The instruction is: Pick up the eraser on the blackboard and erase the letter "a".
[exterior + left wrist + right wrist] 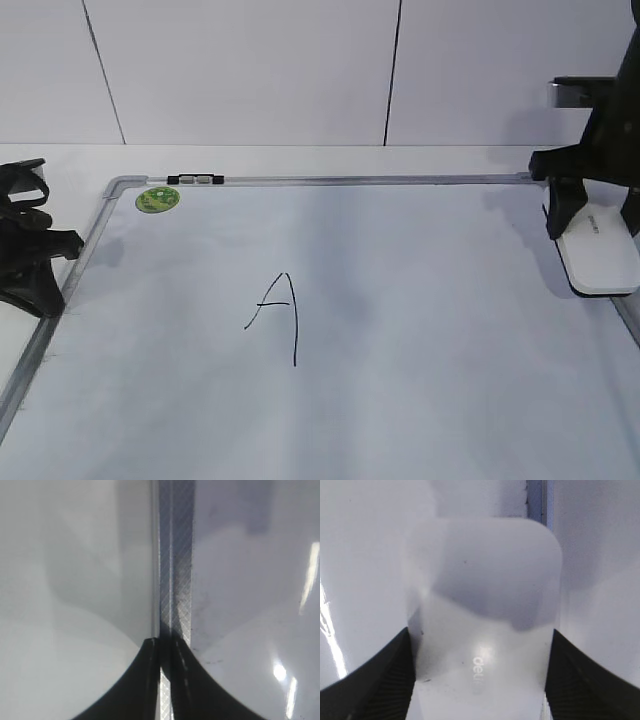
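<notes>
The eraser (600,255) is a white block with a black base, lying at the right edge of the blackboard (420,400), a white dry-erase board. My right gripper (597,220) straddles it from above. In the right wrist view both fingers of this gripper (480,680) press against the eraser's (485,595) sides. No lowercase "a" shows on the board; only a faint grey smudge (345,300) sits beside a capital "A" (280,315). My left gripper (35,290) is shut and empty over the board's left frame (175,580), fingertips together (165,647).
A round green sticker (158,199) and a small black-and-silver clip (195,180) sit at the board's top left corner. The grey metal frame runs along the top (380,181). A white panelled wall stands behind the table.
</notes>
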You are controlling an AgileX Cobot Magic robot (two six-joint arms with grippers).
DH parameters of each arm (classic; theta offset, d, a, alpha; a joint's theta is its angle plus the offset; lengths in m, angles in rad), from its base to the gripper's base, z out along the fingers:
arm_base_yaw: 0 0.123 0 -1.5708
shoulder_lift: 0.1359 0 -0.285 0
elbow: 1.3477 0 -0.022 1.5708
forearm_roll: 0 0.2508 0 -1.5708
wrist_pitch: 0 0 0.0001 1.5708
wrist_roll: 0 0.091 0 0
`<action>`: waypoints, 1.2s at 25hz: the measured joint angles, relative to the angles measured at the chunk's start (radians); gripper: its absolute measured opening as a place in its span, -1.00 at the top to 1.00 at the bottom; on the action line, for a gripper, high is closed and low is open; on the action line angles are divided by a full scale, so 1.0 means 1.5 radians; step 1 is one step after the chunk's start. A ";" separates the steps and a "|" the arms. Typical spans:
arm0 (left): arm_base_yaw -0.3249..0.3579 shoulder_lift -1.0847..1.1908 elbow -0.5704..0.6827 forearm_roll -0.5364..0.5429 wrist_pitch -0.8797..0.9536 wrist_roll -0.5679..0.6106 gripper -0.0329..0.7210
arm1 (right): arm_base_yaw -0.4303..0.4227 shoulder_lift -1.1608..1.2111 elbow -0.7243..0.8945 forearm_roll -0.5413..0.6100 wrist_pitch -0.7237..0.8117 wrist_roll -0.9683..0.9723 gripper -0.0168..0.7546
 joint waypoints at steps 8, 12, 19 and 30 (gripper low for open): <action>0.000 0.000 0.000 -0.003 0.000 0.000 0.82 | -0.003 0.002 0.011 -0.002 -0.001 0.000 -0.41; 0.000 0.000 0.000 -0.005 -0.001 0.000 0.82 | -0.003 0.007 0.026 -0.007 -0.001 0.000 -0.41; 0.000 0.000 0.000 -0.006 -0.001 0.000 0.82 | -0.003 0.025 0.032 -0.016 -0.002 0.000 -0.41; 0.000 0.000 0.000 -0.007 -0.002 0.001 0.82 | -0.004 0.026 0.032 -0.058 -0.002 0.000 -0.41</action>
